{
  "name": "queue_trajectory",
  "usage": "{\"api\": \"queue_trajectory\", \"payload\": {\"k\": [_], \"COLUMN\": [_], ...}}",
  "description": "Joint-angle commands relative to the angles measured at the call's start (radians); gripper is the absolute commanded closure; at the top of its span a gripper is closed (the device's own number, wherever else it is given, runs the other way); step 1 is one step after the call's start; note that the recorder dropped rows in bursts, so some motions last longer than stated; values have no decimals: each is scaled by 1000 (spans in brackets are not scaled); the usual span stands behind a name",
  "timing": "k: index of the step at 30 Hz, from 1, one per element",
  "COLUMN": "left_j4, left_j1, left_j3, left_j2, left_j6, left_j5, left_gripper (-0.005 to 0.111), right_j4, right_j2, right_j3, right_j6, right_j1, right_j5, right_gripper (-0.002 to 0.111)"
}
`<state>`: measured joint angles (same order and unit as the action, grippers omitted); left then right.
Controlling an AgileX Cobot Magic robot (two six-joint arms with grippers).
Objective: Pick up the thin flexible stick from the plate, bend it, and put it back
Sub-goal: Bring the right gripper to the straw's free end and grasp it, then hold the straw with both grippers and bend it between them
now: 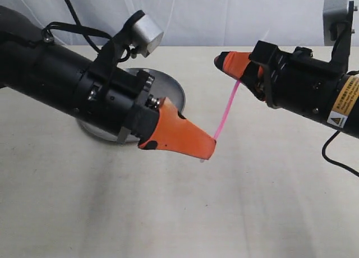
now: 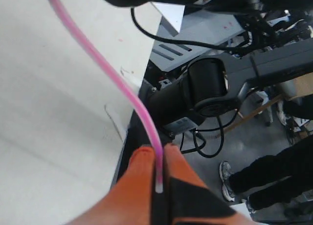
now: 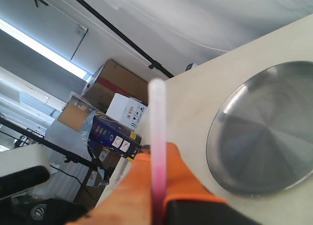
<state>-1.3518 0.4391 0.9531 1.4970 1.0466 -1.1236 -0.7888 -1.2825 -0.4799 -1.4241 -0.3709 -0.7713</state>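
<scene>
The left gripper and right gripper each clench one end of the thin flexible stick, which bows between them; the plate lies behind the left gripper.

I saw black tubular arms, an orange left claw and right claw, black cables, a yellow warning label.

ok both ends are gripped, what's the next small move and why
Probably ease the left claw and right claw a little closer together: each is shut on one end of the thin flexible stick, which spans between them with only a gentle curve.
</scene>
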Motion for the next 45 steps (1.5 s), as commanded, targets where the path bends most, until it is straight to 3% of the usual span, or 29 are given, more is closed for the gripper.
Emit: {"api": "queue_trajectory", "payload": {"k": [1,15,23,26,29,34,36,41,43,45], "left_j4": [-128,-189,63,67,52,55,62,69,77,89], "left_j1": [1,1,1,1,1,1,1,20,38,53], "left_j3": [4,4,4,4,4,4,4,4,4,4], "left_j2": [-6,-6,-6,-6,-6,-6,-6,-6,-6,-4], "left_j6": [34,78,-70,-100,-98,-99,-107,-107,-107,-107], "left_j5": [28,91,188,216,207,186,186,180,185,195], "left_gripper": [107,107,107,106,96,63,57,61,71,89], "right_j4": [-75,-88,-11,-4,-6,5,10,34,41,49], "right_j2": [-1,-1,7,18,18,18,18,18,18,18], "right_j3": [5,5,5,4,4,4,4,4,4,4], "right_j6": [22,22,25,29,27,18,17,14,13,12], "right_j1": [-4,-10,-10,-10,-10,-10,-10,-10,-10,-10], "right_j5": [8,37,35,11,-29,-56,-87,-113,-125,-139], "right_gripper": [108,108,108,108,109,109,109,109,109,109]}}
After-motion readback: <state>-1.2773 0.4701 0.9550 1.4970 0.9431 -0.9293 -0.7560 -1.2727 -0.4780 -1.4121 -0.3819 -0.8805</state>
